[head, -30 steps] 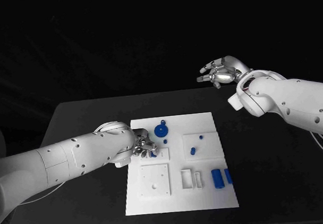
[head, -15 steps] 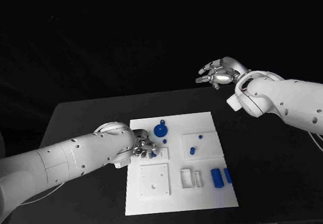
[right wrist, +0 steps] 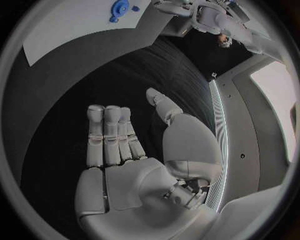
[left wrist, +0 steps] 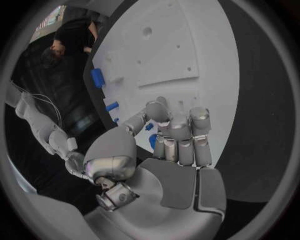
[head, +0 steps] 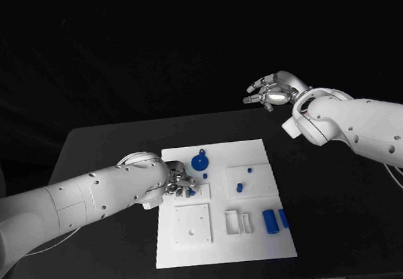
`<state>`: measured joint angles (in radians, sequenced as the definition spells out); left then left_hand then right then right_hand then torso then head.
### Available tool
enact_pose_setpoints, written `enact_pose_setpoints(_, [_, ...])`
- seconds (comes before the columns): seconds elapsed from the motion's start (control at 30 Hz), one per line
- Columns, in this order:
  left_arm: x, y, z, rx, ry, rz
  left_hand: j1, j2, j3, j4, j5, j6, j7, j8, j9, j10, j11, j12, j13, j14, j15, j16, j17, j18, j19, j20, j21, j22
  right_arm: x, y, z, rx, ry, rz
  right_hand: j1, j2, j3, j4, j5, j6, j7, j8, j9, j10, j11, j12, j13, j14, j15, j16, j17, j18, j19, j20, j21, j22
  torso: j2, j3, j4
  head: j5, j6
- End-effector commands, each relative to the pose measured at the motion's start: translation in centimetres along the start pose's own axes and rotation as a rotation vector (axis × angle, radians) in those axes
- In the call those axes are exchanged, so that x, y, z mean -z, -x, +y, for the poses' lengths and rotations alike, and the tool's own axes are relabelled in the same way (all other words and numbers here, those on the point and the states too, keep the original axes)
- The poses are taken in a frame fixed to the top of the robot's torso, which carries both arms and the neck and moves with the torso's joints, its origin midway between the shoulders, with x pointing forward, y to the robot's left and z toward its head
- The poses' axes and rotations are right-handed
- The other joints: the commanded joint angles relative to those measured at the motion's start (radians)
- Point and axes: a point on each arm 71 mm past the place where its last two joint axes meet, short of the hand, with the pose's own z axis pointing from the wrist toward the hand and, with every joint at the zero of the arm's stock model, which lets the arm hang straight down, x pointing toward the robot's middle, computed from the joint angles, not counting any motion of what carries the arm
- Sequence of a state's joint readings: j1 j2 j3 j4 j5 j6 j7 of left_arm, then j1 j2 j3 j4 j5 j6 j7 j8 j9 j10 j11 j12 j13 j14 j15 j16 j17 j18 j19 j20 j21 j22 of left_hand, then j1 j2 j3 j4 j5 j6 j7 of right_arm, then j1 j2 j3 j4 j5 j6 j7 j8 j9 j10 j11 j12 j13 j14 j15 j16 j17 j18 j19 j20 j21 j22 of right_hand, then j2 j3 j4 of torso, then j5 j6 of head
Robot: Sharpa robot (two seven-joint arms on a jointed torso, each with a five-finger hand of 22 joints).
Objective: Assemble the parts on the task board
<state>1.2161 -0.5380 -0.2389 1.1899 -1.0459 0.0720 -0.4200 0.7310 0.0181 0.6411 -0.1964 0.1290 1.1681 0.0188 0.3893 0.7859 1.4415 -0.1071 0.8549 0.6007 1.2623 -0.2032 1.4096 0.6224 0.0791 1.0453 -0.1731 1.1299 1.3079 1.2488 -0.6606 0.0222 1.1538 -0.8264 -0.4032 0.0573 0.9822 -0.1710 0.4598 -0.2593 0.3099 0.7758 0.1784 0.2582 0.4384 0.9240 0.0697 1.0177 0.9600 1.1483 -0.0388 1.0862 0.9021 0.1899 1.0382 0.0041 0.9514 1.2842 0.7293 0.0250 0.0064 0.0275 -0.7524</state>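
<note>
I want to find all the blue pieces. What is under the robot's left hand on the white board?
The left hand rests on the task board, fingers curled over a small blue part. Most of that part is hidden.

Your left hand [head: 179, 183] sits on the task board [head: 222, 247], at its left side. A round part [head: 201, 161] lies just behind that hand. Two small parts [head: 241, 187] lie to its right. Two long parts [head: 271, 221] lie further right, nearer you. Your right hand [head: 272, 91] hangs well behind the board, past the table [head: 98, 163].
</note>
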Motion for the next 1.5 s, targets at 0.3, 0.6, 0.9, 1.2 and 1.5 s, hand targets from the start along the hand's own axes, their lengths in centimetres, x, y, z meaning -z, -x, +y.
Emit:
enact_pose_setpoints(0.3, [0.0,-0.1,-0.1,-0.003,-0.012,0.01,-0.016,-0.091,-0.016,0.038,-0.079,0.075,-0.034,-0.011,0.006,-0.023,-0.015,0.011,-0.007,-0.001,-0.02,0.012,-0.012,0.023,-0.005,-0.099,0.009,0.007,0.1,-0.1,-0.1,0.002,0.005,0.015,-0.002,0.011,0.0,-0.007,0.003,-0.001,0.005,0.004,0.0,-0.007,0.0,0.008,-0.003,-0.009,-0.001,0.001,-0.002,0.072,0.001,0.005,-0.007,0.002,0.0,-0.0008,0.0006,0.0,-0.001])
enact_pose_setpoints(0.6, [0.1,-0.1,-0.2,-0.001,-0.016,0.005,-0.032,-0.154,-0.024,0.067,-0.081,0.073,-0.034,-0.01,0.013,-0.024,-0.015,0.013,-0.009,-0.004,-0.021,0.016,-0.015,0.027,-0.005,-0.1,0.009,0.004,0.1,-0.1,-0.1,0.002,0.005,0.015,-0.003,0.011,-0.001,-0.007,0.003,-0.002,0.005,0.004,0.0,-0.007,0.0,0.009,-0.004,-0.009,-0.001,0.002,-0.003,0.072,0.001,0.005,-0.007,0.002,0.0,-0.0011,0.001,-0.001,-0.001])
enact_pose_setpoints(0.9, [0.2,0.2,0.5,0.007,-0.005,-0.009,-0.056,-0.129,-0.125,0.027,-0.08,0.067,-0.035,-0.011,0.023,-0.029,-0.016,0.016,-0.011,-0.011,-0.022,0.022,-0.019,0.032,-0.017,-0.1,0.011,0.004,0.1,-0.1,-0.2,0.002,0.003,0.012,-0.005,0.011,-0.002,-0.008,0.003,-0.003,0.005,0.004,-0.001,-0.008,0.001,0.009,-0.006,-0.01,-0.001,0.002,-0.004,0.072,0.001,0.006,-0.008,0.003,0.0,-0.0011,-0.0004,-0.001,-0.001])
enact_pose_setpoints(1.2, [1.4,1.5,1.0,0.098,-0.03,-0.019,-0.052,-0.138,-0.134,0.02,-0.08,0.057,-0.032,-0.019,0.022,-0.032,-0.013,0.012,-0.015,-0.017,-0.02,0.018,-0.024,0.035,-0.021,-0.1,0.009,0.002,0.2,0.2,-0.5,0.003,-0.001,0.006,-0.008,0.011,-0.004,-0.007,0.002,-0.003,0.006,0.003,-0.001,-0.009,0.001,0.011,-0.009,-0.01,-0.001,0.002,-0.005,0.072,0.001,0.006,-0.009,0.004,-0.001,-0.001,0.0013,-0.003,0.006])
enact_pose_setpoints(1.5, [3.5,7.1,1.1,0.167,-0.045,-0.082,-0.039,-0.163,-0.129,0.023,-0.08,0.0,-0.009,-0.073,-0.005,-0.058,0.008,-0.026,-0.039,-0.049,-0.002,-0.014,-0.045,0.033,-0.043,-0.095,-0.013,-0.011,0.1,0.4,-0.8,0.006,-0.008,0.0,-0.01,0.011,-0.005,-0.007,0.003,-0.004,0.006,0.003,-0.001,-0.01,0.001,0.012,-0.01,-0.01,0.0,0.003,-0.005,0.072,0.001,0.006,-0.01,0.004,-0.001,-0.0011,0.001,0.002,0.02])
